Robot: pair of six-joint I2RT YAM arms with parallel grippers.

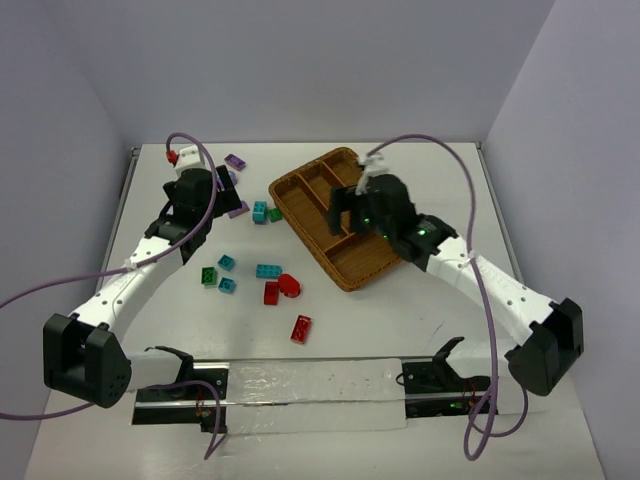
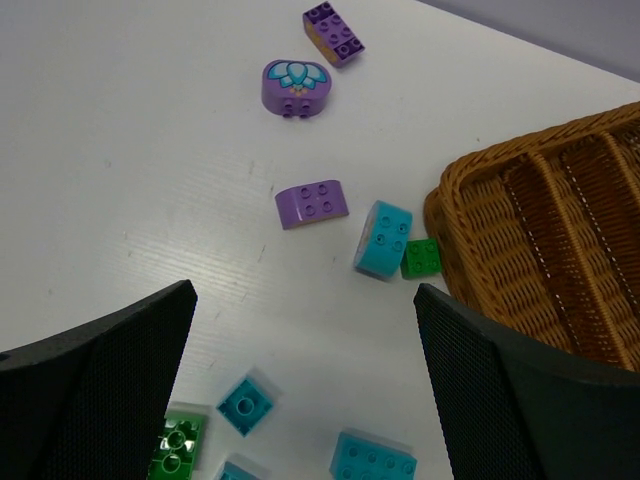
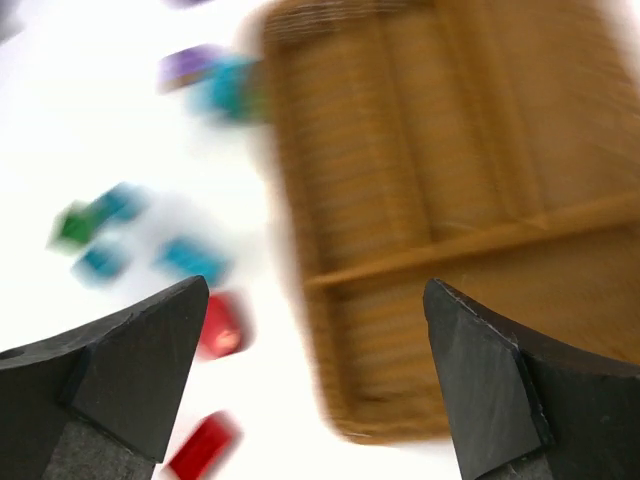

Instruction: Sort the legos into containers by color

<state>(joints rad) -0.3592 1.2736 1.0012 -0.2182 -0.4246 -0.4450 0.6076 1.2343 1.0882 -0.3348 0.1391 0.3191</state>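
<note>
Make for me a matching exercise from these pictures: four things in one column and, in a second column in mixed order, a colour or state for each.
Things:
A. wicker tray
B. right gripper
C. round brick
D. flower-printed brick

Colour or state:
1. purple
2. open, above the tray
3. brown
4. red

Right pairs: A-3, B-2, C-4, D-1.

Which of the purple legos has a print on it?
The rounded purple lego, the middle of three: it bears a teal flower print. The far purple brick and the near curved purple piece show no print.
</note>
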